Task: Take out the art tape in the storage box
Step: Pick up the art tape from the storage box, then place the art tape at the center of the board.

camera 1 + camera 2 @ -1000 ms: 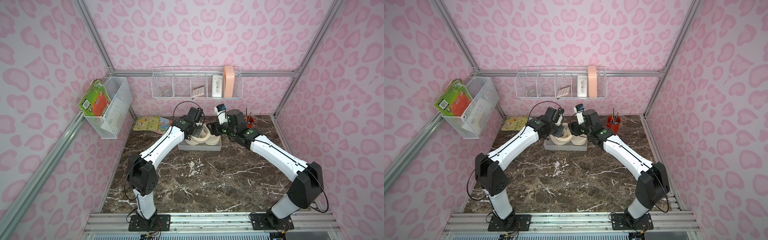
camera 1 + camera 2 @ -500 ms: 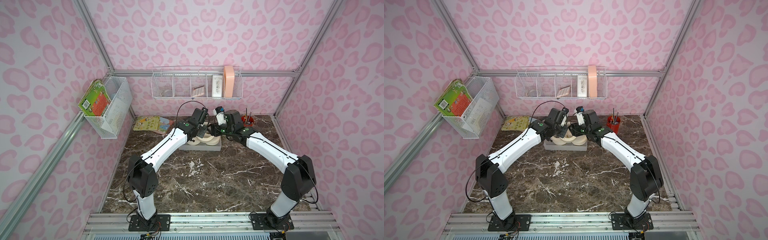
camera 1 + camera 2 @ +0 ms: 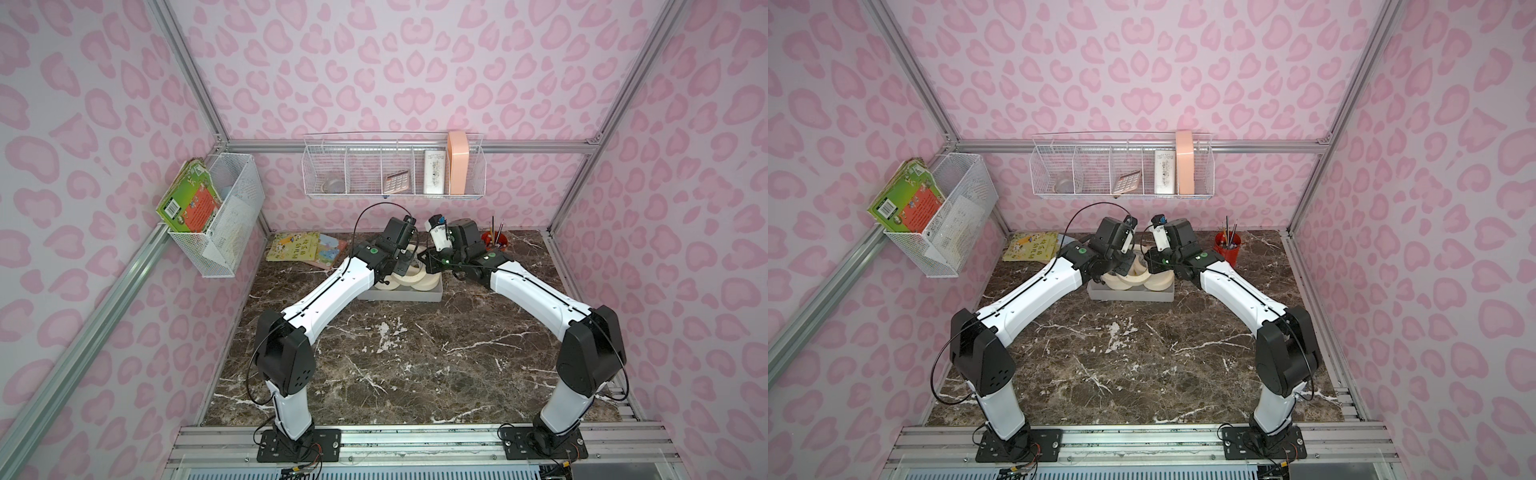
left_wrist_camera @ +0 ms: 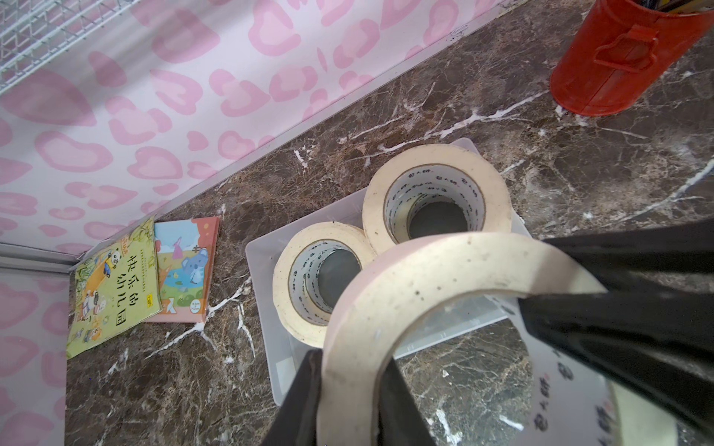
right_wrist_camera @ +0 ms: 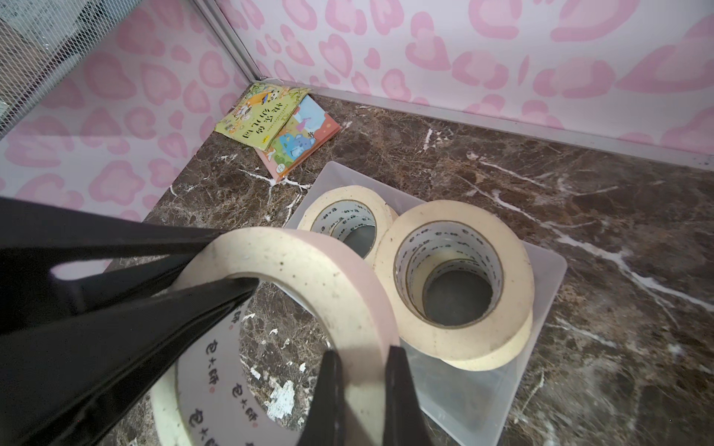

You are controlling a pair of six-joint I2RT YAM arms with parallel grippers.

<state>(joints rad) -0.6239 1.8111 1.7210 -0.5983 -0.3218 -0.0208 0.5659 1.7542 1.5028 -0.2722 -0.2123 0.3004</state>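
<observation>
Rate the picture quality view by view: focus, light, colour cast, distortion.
Top views: even, soft light; the wide-angle lens splays the frame posts. Left wrist: the held tape roll picks up a pink cast on its outer wall; the stacked rolls are sharp. Right wrist: the left gripper reads as a near-black silhouette, no detail; the storage box shows no glare.

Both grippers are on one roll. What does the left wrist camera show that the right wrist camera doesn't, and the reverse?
Left wrist only: the red pen cup beyond the storage box, and a coarse wire shelf on the wall. Right wrist only: a fine-mesh basket on the wall, and a lower roll sticking out under one stack. Both: the left gripper and right gripper each shut on the ring of the same art tape roll, two stacks of rolls in the box, picture books in the corner.
</observation>
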